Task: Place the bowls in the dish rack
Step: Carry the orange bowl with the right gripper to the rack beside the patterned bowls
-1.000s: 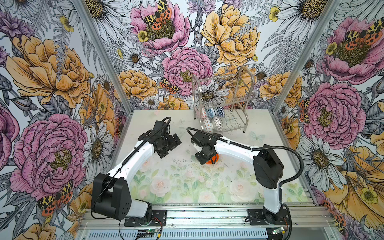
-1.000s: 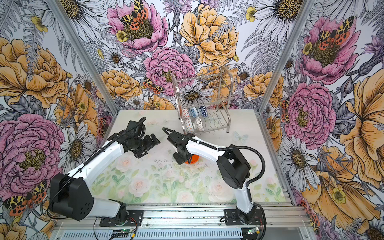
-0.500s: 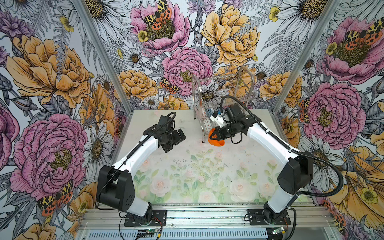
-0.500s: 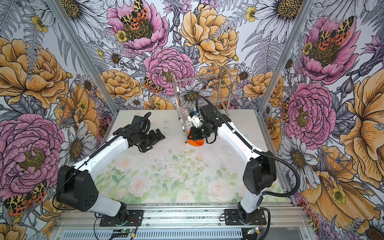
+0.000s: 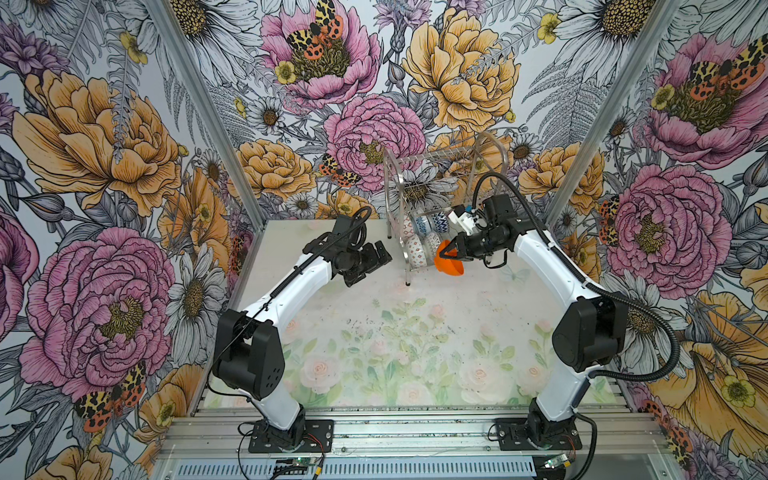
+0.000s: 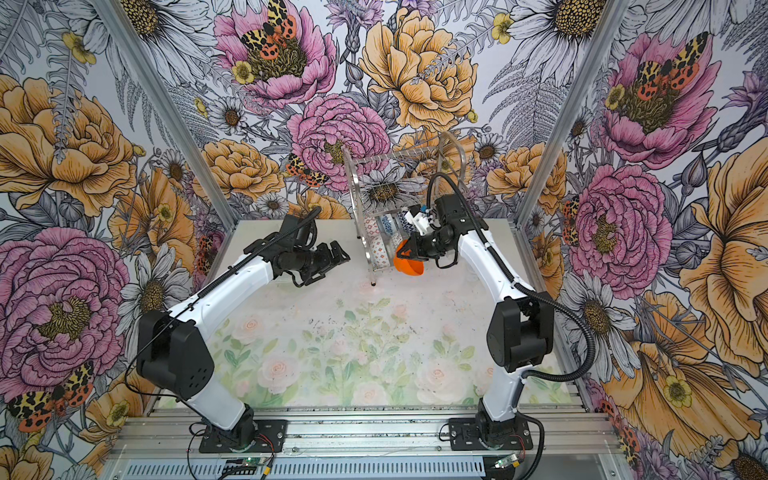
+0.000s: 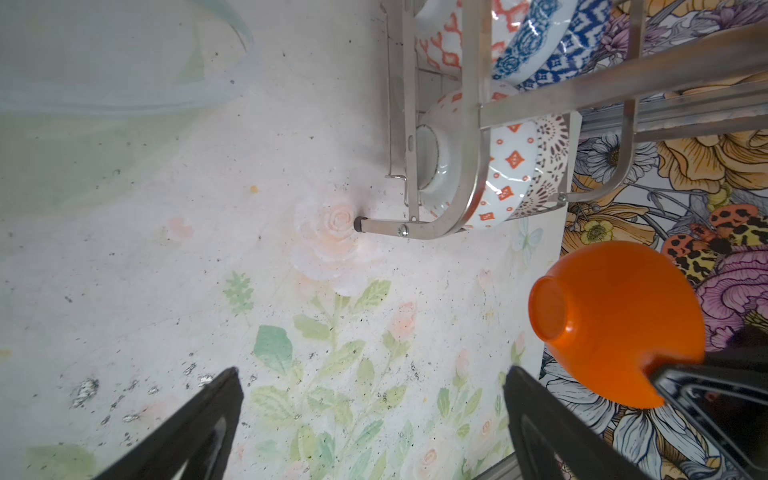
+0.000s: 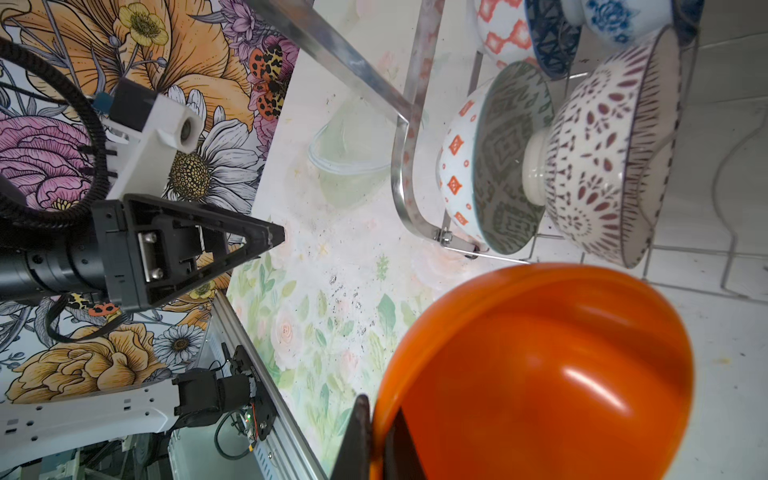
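The dish rack (image 5: 446,154) (image 6: 399,156) stands at the back of the table. Several patterned bowls stand on edge in it: an orange-diamond one (image 7: 507,174) (image 8: 457,166) and a dark-patterned one (image 8: 602,158) on the lower tier, blue ones (image 7: 528,37) behind them. My right gripper (image 5: 446,251) (image 6: 405,249) (image 8: 378,409) is shut on the rim of the plain orange bowl (image 5: 449,266) (image 6: 409,266) (image 7: 615,316) (image 8: 561,374). It holds the bowl tilted in the air beside the lower tier. My left gripper (image 5: 372,270) (image 6: 326,270) (image 7: 371,372) hangs open and empty left of the rack.
The floral table mat (image 5: 395,332) spreads in front of the rack. The rack's front leg (image 7: 361,224) stands between the two grippers. Flowered walls close three sides, and a metal rail (image 5: 374,428) runs along the front edge.
My right arm has carried the orange bowl from the middle of the table up to the rack's front. The left gripper has moved a little toward the rack, still open.
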